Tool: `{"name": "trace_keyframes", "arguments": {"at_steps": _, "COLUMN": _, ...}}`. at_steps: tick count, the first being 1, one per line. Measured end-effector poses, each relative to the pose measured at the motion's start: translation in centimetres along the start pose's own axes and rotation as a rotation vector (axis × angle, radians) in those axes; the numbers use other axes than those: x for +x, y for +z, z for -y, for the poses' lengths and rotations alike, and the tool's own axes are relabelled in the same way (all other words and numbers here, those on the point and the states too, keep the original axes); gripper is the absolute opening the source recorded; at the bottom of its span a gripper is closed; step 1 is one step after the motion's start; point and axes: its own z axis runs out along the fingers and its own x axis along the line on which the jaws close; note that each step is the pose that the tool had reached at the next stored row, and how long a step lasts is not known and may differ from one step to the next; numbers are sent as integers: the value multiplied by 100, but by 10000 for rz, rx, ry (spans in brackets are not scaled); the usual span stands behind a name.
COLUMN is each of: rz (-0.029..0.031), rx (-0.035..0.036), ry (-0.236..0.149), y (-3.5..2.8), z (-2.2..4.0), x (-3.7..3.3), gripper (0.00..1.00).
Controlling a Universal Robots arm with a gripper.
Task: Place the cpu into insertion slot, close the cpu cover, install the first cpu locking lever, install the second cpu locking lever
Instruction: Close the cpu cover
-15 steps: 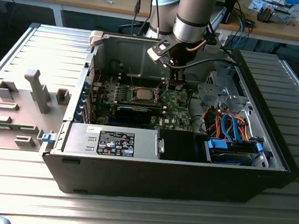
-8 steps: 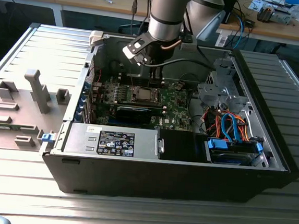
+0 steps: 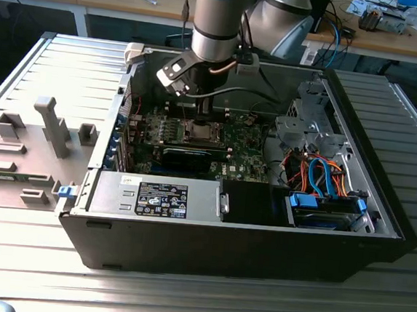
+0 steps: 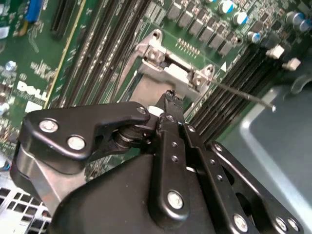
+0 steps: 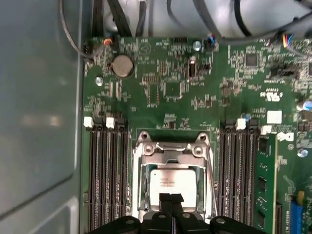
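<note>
In the first wrist view the cpu (image 5: 173,181), a silvery square chip, lies in the insertion slot (image 5: 141,195) on the green board. The cpu cover (image 5: 169,151), a thin metal frame, lies down around it, and the chip shows through its window. My gripper (image 5: 170,199) is shut, its black fingertips pressed together just over the chip's near edge with nothing seen between them. In the second wrist view the fingertips (image 4: 169,100) meet beside the cover's hinge end (image 4: 170,68), and a thin locking lever (image 4: 243,95) sticks out from the socket. In the exterior view my gripper (image 3: 201,115) hangs over the slot (image 3: 199,132).
Rows of long black memory slots (image 5: 105,175) flank the socket on both sides (image 5: 239,170). The open computer case has a grey side wall (image 5: 39,122), a silvery box with a black label (image 3: 161,199), and drive bays with orange and blue cables (image 3: 316,176).
</note>
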Motion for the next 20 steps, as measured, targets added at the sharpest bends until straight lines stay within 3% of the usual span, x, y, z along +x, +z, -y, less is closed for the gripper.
{"name": "trace_keyframes", "arguments": {"at_steps": 6, "rz": -2, "rx": 0, "ry": -2, "y": 109, "z": 57, "x": -1, "gripper": 11}}
{"name": "trace_keyframes", "arguments": {"at_steps": 10, "rz": 9, "rx": 7, "ry": -3, "y": 182, "z": 129, "x": -3, "gripper": 11}}
{"name": "trace_keyframes", "arguments": {"at_steps": 16, "rz": 3, "rx": 6, "ry": 2, "y": 204, "z": 107, "x": -5, "gripper": 11}}
{"name": "trace_keyframes", "arguments": {"at_steps": 20, "rz": -10, "rx": 14, "ry": -3, "y": 197, "z": 23, "x": -6, "gripper": 11}}
